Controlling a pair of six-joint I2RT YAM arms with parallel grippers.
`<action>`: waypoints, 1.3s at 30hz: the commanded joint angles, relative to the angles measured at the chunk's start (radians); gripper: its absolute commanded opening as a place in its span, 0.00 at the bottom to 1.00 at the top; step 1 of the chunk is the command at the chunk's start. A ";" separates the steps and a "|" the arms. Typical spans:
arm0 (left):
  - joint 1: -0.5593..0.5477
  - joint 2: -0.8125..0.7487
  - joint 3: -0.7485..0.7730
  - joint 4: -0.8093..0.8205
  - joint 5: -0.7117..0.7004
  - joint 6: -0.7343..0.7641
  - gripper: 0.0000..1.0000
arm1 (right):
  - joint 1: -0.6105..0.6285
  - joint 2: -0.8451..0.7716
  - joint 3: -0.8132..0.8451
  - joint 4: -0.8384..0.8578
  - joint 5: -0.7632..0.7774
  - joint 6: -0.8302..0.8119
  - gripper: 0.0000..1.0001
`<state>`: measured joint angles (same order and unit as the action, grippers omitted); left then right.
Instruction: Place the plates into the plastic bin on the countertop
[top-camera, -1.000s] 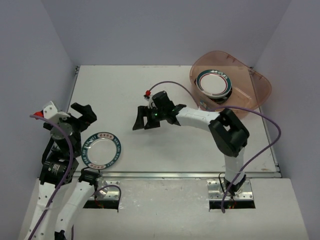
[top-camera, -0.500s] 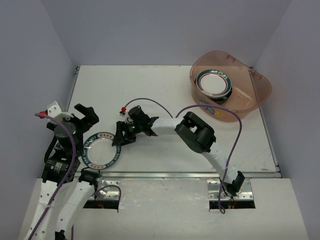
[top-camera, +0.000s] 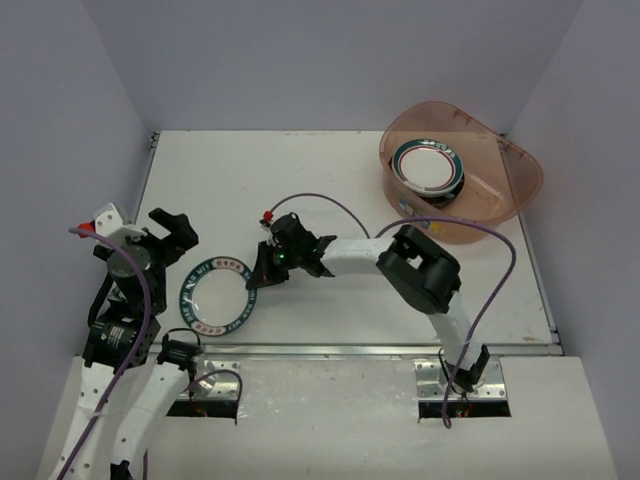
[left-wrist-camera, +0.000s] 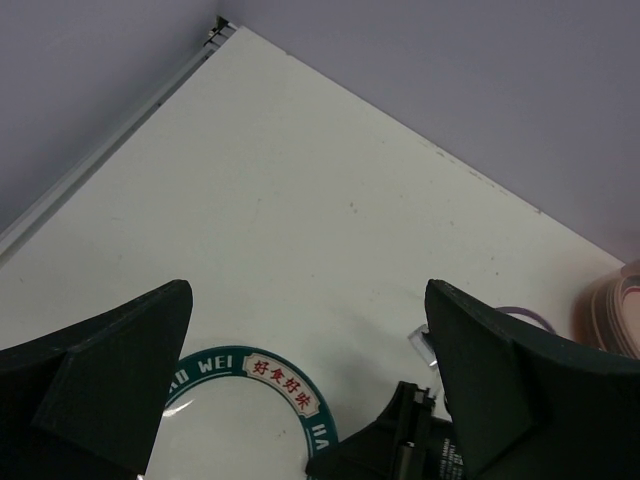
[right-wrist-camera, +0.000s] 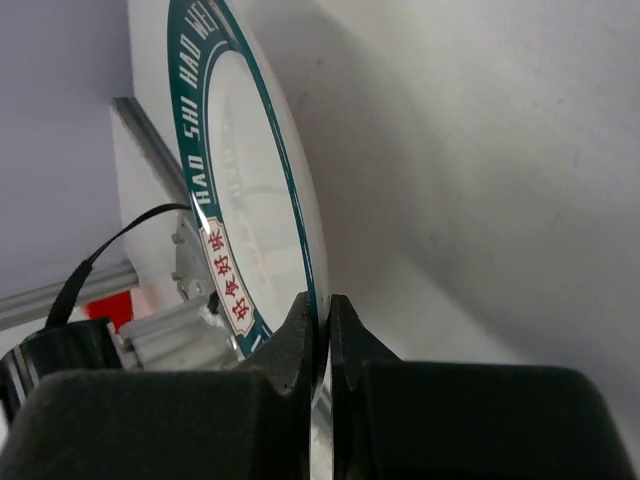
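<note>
One white plate (top-camera: 207, 300) with a teal lettered rim lies at the front left of the countertop (top-camera: 300, 180). My right gripper (top-camera: 256, 277) is shut on its right edge; in the right wrist view the two fingers pinch the thin rim of the plate (right-wrist-camera: 250, 170) at the right gripper (right-wrist-camera: 322, 303). A stack of plates (top-camera: 428, 168) sits inside the pinkish plastic bin (top-camera: 512, 190) at the back right. My left gripper (top-camera: 172, 232) hangs open just left of the plate, nothing between its fingers. In the left wrist view the plate (left-wrist-camera: 235, 410) shows below the left gripper (left-wrist-camera: 307, 300).
A metal rail (top-camera: 350, 349) runs along the countertop's front edge. Grey walls close in the left, back and right sides. A purple cable (top-camera: 510, 270) loops from the right arm over the right part of the surface. The bin's edge (left-wrist-camera: 612, 312) shows in the left wrist view.
My right arm has swung left across the countertop to the plate and its jaws have shut on the plate's right rim. The plate has shifted slightly right. The left arm has barely moved.
</note>
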<state>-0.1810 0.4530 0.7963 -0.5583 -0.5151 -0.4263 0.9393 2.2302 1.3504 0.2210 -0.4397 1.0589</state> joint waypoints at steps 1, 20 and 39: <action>0.002 -0.011 -0.006 0.038 0.010 0.012 1.00 | -0.056 -0.380 -0.021 0.038 0.146 -0.135 0.00; -0.015 -0.027 -0.014 0.052 0.038 0.018 1.00 | -0.898 -0.739 -0.120 -0.466 0.860 0.542 0.00; -0.029 -0.023 -0.016 0.050 0.058 0.018 1.00 | -0.918 -0.357 0.253 -0.704 0.901 0.505 0.42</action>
<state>-0.1982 0.4316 0.7834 -0.5497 -0.4647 -0.4225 0.0288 1.8652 1.5264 -0.4805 0.4435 1.5805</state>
